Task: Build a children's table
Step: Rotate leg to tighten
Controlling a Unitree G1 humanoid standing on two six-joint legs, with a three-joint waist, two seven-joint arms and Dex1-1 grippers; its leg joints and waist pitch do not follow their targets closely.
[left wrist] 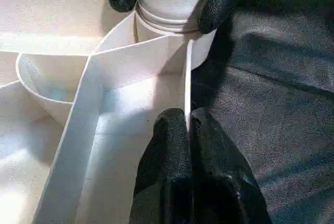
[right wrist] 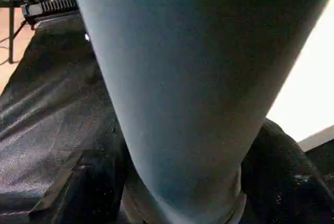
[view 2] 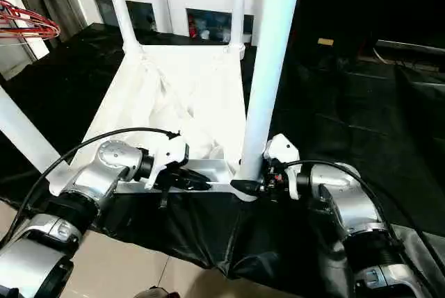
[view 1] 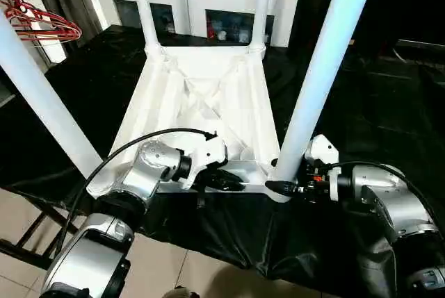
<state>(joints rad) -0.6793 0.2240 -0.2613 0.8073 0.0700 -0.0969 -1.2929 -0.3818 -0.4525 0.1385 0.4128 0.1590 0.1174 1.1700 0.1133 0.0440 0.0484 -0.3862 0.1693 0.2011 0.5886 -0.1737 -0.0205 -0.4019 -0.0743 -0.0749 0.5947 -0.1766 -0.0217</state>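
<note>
Tabletop (view 1: 195, 96) lies upside down on my black-draped desk (view 1: 389, 117), ribs up, all four legs standing in its corner sockets. My right pincer (view 1: 278, 187) is clamped around the near right leg (view 1: 316, 83) just above its socket. My left pincer (left wrist: 187, 130) is pinched closed on the tabletop's near rim, beside that corner.

One tabletop (view 1: 201, 96), four legs (view 1: 327, 69).
</note>
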